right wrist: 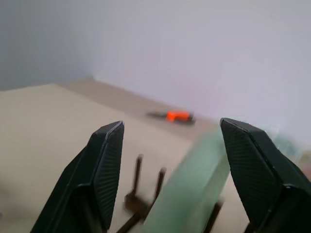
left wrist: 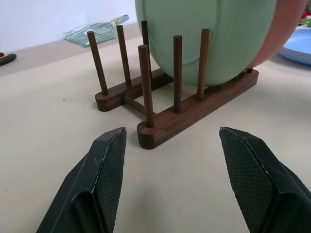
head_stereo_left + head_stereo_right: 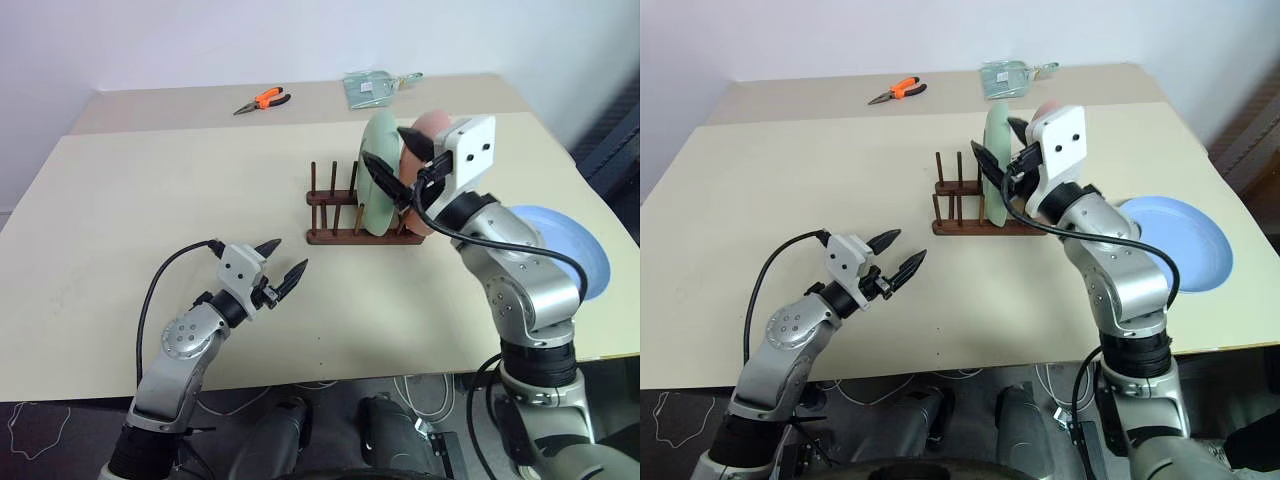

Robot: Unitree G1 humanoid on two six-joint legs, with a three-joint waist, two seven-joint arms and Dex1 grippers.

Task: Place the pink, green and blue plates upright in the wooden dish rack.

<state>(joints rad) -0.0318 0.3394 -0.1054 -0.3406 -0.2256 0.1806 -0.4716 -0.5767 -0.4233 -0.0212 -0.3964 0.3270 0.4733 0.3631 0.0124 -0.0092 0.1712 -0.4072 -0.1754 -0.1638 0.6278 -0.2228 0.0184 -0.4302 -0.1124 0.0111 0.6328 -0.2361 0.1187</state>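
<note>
the small dark brown wooden dish rack (image 3: pixel 358 213) with thin upright pegs stands on the beige tabletop (image 3: pixel 150 200), near the middle and a bit toward its far edge. two plates are already upright in it: the round mint green plastic plate (image 2: pixel 204 39) between the pegs, and the round pale pink plastic plate (image 2: pixel 279 34) just behind it, on the end of the rack that looks to the right edge. the round light blue plastic plate (image 3: pixel 1185 240) lies flat near the right edge of the tabletop, partly behind the right arm, so this one is not yet placed.

the right gripper (image 3: pixel 390 150) is above the top rim of the green plate; its two black fingers are spread wide on both sides of the rim and hold nothing. the left gripper (image 3: pixel 282 264) hovers low toward the near edge, pointing at the rack, fingers wide apart and empty.

i judge the blue plate to be light, stiff and matte, not fragile, but thin and a bit slippery at the rim. lying flat, it gives little to hold; the best place seems its raised edge, pinched across the rim, perhaps where it comes close to the right edge of the tabletop
</note>
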